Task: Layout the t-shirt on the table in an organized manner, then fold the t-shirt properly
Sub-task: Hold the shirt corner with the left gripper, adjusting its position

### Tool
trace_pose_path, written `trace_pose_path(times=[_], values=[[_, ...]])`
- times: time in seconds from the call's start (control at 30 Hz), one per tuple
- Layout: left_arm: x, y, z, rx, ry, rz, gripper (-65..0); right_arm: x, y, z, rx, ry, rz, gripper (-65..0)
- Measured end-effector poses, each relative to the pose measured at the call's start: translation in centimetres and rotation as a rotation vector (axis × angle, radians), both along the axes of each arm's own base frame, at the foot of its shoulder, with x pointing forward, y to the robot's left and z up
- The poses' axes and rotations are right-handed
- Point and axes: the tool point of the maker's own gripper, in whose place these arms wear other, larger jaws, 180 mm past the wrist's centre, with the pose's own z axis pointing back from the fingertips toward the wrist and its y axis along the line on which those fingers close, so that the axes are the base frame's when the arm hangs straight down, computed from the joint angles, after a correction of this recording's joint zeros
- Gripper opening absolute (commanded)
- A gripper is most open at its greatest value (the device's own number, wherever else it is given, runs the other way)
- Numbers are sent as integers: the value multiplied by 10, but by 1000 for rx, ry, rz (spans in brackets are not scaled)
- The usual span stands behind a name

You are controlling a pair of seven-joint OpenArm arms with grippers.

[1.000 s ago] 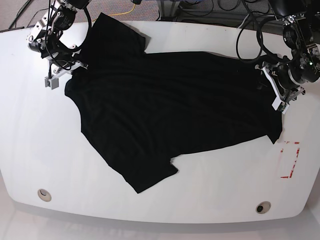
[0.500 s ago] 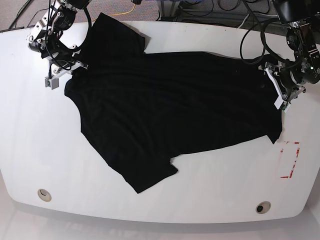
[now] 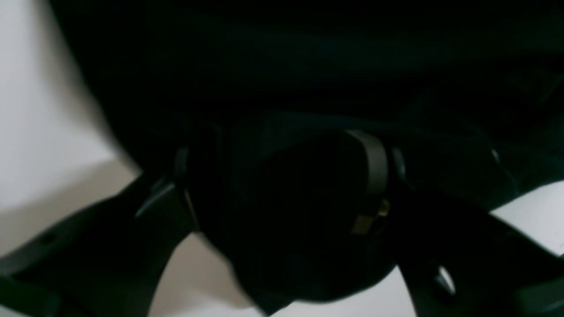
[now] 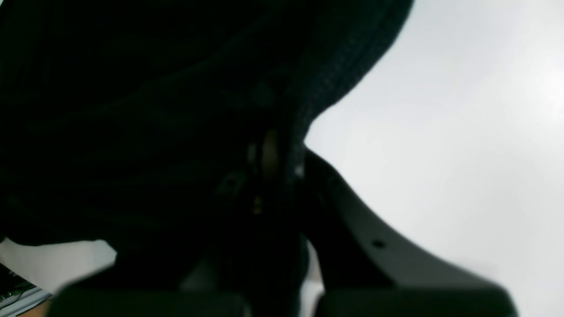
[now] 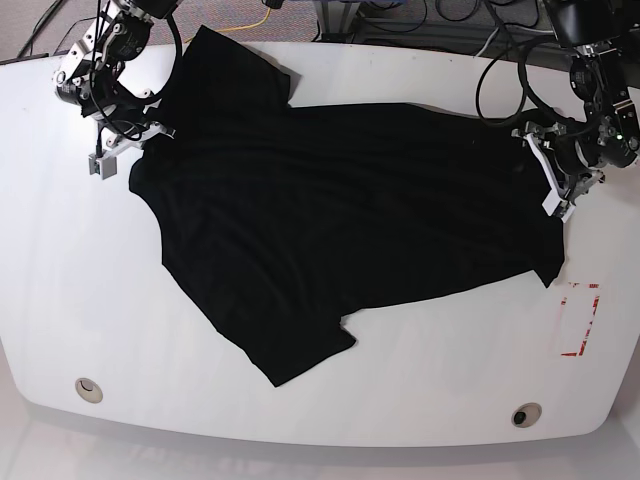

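T-shirt [image 5: 330, 230] spread on counter [image 5: 60, 300], askew, w/ one sleeve bunched at far edge. Right gripper [image 5: 130, 140] clenched on cloth at collar end; left gripper [image 5: 550, 180] jaws apart, hem between them — not clamped. Close left first, then pull both ends apart evenly, low — keep cloth taut.

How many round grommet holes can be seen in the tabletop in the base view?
2. One grommet hole sits near the table's front edge on the view's left, the other near the front edge on the right. The t-shirt may hide more.
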Motion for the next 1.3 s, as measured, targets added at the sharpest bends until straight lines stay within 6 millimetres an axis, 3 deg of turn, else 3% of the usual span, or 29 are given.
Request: trace_pose_path(times=[0.33,0.4,0.53,0.67,1.1,1.3], values=[[-2,-2,-3,5,16,-19,-282,0,0,0,3,0,-2,-648],[-3,-2,-4,5,18,-20,-329,0,0,0,3,-1,-2,-648],[-3,-2,-4,6,20,-20,-507,-1,0,0,2,0,-3,-648],[-3,-2,-4,6,20,-20,-586,-1,0,-1,3,1,-3,-648],[-3,0,-2,11,15,-20,-593,-1,0,-1,3,1,-3,-648],[3,2,13,47,-29,-44,-590,-1,1,-1,3,1,-3,-648]])
